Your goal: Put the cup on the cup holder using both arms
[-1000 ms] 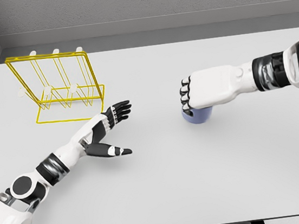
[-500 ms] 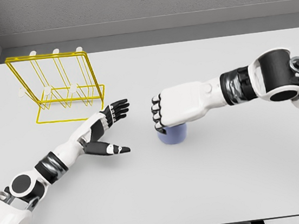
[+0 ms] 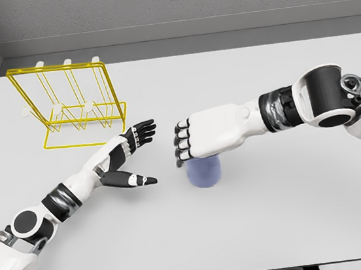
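Note:
A blue-purple cup (image 3: pixel 205 173) stands at the middle of the white table (image 3: pixel 277 222). My right hand (image 3: pixel 188 144) sits over its top, fingers curled around the rim, so the cup's upper part is hidden. My left hand (image 3: pixel 150 153) lies open just left of the cup, palm turned toward it, fingers spread and thumb low, a small gap apart from it. The yellow wire cup holder (image 3: pixel 60 67) with white-tipped pegs stands at the back left, behind the left hand.
Beyond the table's back edge is a strip of grey floor, then a grey wall (image 3: pixel 184 3). My right forearm (image 3: pixel 308 101) reaches in from the right edge above the table; the left arm (image 3: pixel 63 199) comes in low from the lower left corner.
My right hand has carried the cup leftward and toward me, from right of center to the middle, close to the left hand. The left arm has barely moved.

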